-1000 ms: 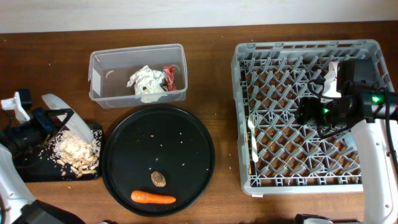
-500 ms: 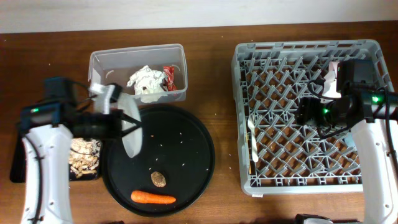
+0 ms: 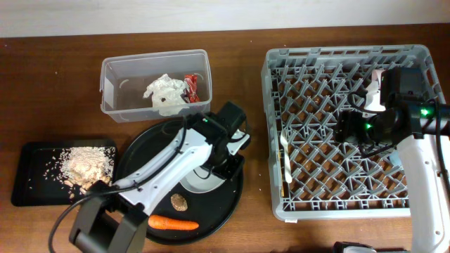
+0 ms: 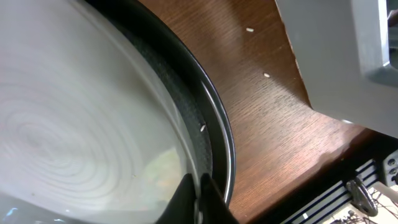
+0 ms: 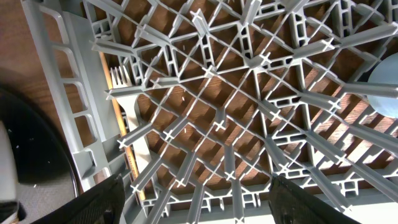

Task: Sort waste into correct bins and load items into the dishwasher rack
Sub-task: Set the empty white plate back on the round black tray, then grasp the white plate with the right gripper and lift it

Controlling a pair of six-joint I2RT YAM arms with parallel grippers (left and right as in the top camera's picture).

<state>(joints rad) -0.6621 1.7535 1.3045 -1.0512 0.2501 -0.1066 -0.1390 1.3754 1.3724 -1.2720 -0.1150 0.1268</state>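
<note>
My left gripper is shut on the rim of the round white plate, held low and nearly flat over the large round black tray. The orange carrot and small brown lump lie on that tray. The clear tub holds crumpled napkins and the red-and-white wrapper. Beige food scraps lie on the flat black tray. My right gripper is open and empty over the grey rack. The white fork lies in the rack.
A pale blue object shows at the right edge of the right wrist view, inside the rack. A white-pink object sits by the right arm. The rack's corner is close to the right of the plate. Crumbs dot the wood.
My left arm has carried the plate from over the flat black tray at the left, rightward to the right part of the round tray. The right arm has not moved.
</note>
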